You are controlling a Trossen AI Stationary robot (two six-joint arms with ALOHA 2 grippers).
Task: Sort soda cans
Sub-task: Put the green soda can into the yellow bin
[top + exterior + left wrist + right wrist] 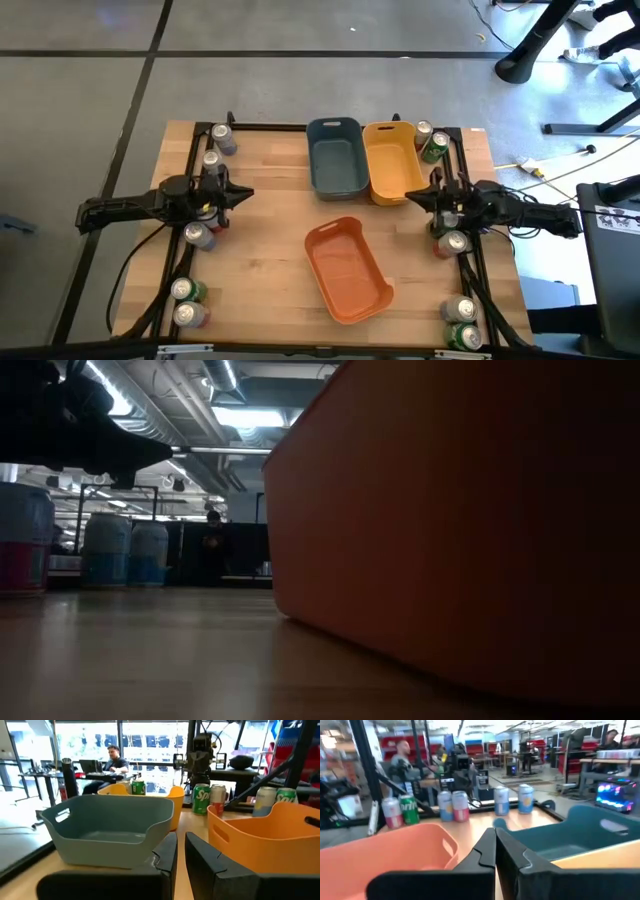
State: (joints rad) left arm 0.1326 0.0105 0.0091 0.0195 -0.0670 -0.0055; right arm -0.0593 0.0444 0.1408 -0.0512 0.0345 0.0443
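Note:
Soda cans stand upright along both side edges of the table: one group on the left, with others farther back, and one on the right, with a green can by the far corner. My left gripper hovers shut at the left middle, pointing right, near the left cans. My right gripper hovers shut at the right middle, pointing left. In the left wrist view a green can and a red one stand beyond the bins. Neither gripper holds anything.
Three bins sit mid-table: a blue-grey one and a yellow one side by side at the far edge, and an orange one tilted nearer. The orange bin fills the right side of the low view. A black frame borders the table. A person sits beyond.

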